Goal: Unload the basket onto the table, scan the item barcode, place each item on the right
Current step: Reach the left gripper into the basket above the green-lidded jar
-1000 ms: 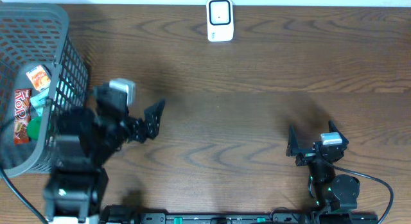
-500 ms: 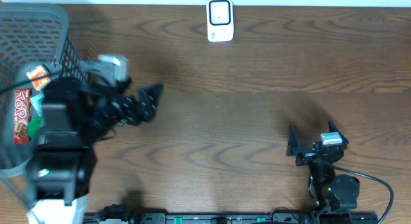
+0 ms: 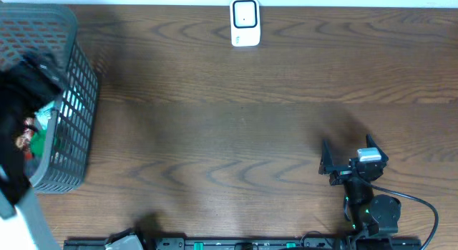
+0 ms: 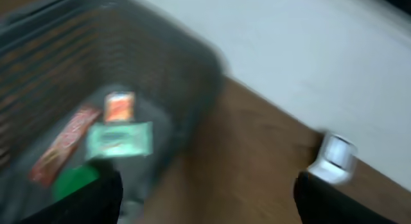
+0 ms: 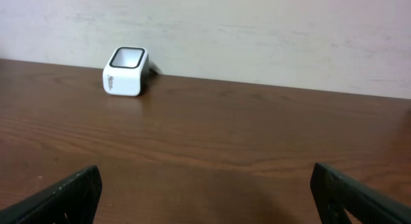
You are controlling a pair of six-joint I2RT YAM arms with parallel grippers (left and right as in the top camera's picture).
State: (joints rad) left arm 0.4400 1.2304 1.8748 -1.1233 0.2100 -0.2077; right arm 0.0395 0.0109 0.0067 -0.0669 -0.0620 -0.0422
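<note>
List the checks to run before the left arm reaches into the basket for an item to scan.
1. Left gripper open, empty: ok.
2. Left gripper over the grey mesh basket: ok.
3. Items inside, such as the red wrapped bar and green-white packet: ok.
4. Barcode facing up: cannot tell, wrist view blurred.
5. White box-shaped scanner unobstructed on the wooden table: ok.
6. Right gripper open, away from basket: ok.
</note>
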